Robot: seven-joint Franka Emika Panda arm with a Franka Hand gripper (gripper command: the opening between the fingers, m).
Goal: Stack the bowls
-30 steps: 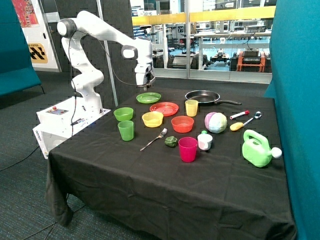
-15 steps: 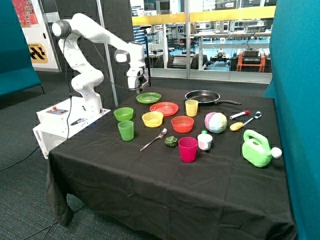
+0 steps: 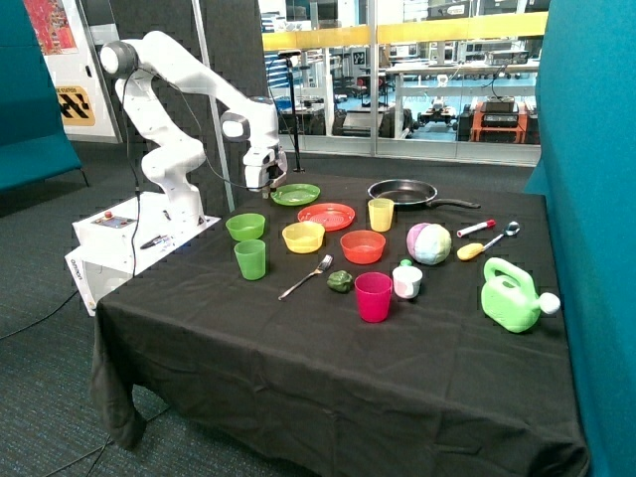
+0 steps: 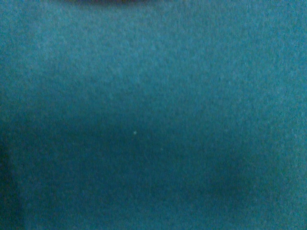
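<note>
Since the earlier frames the arm has swung toward the left of the frame and lowered; the gripper now hangs above the table's far-left part, just left of the green plate and above and behind the green bowl. Nothing on the table has shifted.

Finger state: cannot tell. The fingertips are dark against a dark backdrop in the outside view. It holds nothing that can be made out.

Wrist view: only a flat teal surface fills the frame, darker toward the lower edge. No fingers, no table, no bowl visible there.

Bowls, all separate, none stacked:
- green bowl, left of centre, directly behind the green cup.
- yellow bowl, just right of the green bowl, in front of the red plate.
- orange bowl, right of the yellow one, in front of the yellow cup.
The three form a rough row across the middle of the frame, near each other but not touching.

Other items: a black pan at the back, its handle pointing right; a fork in front of the yellow bowl; a small dark green object beside the pink cup, shape hard to make out; a pale ball; a green watering can at right. The table's right edge is cut off by a teal screen.
</note>
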